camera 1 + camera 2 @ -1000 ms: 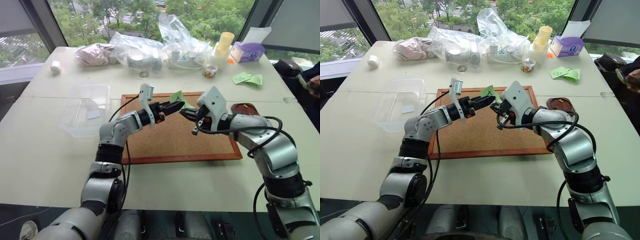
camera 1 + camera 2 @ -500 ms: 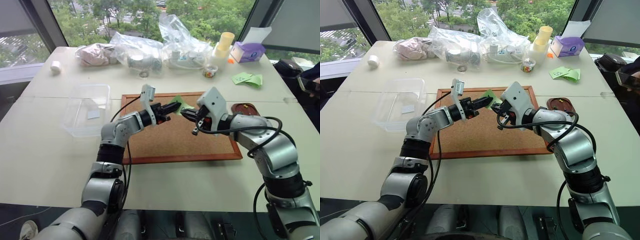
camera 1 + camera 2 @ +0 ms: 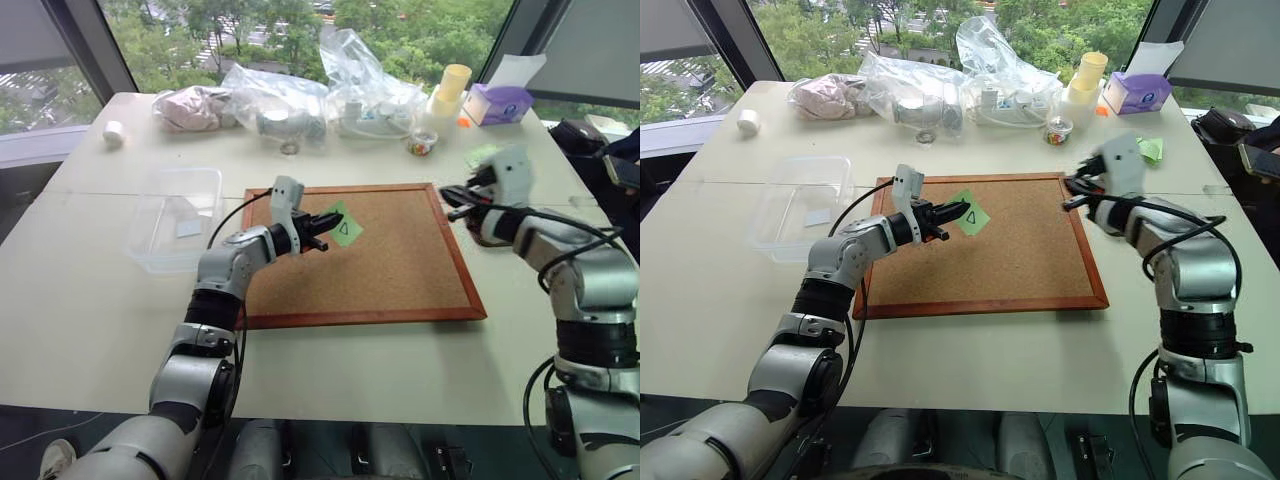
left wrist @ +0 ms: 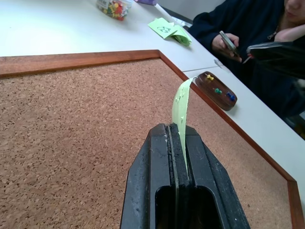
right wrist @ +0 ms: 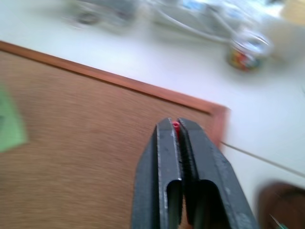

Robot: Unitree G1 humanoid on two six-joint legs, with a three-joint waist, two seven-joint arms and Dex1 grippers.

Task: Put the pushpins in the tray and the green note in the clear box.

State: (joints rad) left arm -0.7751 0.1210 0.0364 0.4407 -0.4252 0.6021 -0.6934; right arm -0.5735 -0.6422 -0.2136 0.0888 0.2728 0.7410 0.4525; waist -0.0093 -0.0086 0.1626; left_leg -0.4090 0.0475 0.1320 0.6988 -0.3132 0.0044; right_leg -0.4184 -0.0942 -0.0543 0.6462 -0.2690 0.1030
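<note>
Green note: pinched by one edge between the closed fingers of the left gripper, held clear of the cork board over its upper-left part, the marked face toward the head camera.
Left gripper: clamped flat on the note's edge; in the left wrist view the paper rises as a thin pale strip from between the two black fingers.
Pushpins: one red pushpin sits nipped at the very tip of the right gripper; a yellow, a green and a blue pushpin lie in the tray.
Right gripper: fingers pressed together on the red pin, held above the table just off the board's upper-right corner, at about 2 o'clock from the board's middle.
Tray: dark reddish-brown dish on the table just beside the board's right frame, apart from it.
Clear box: on the table at about 9 o'clock from the note, just off the board's left frame, its white label inside.
Pale green slips: on the table beyond the board's far right corner.
Jar of coloured pins: at about 1 o'clock from the board's middle, near the clear plastic bags.
Person: dark sleeve and a hand holding a phone, at the table's right edge.
</note>
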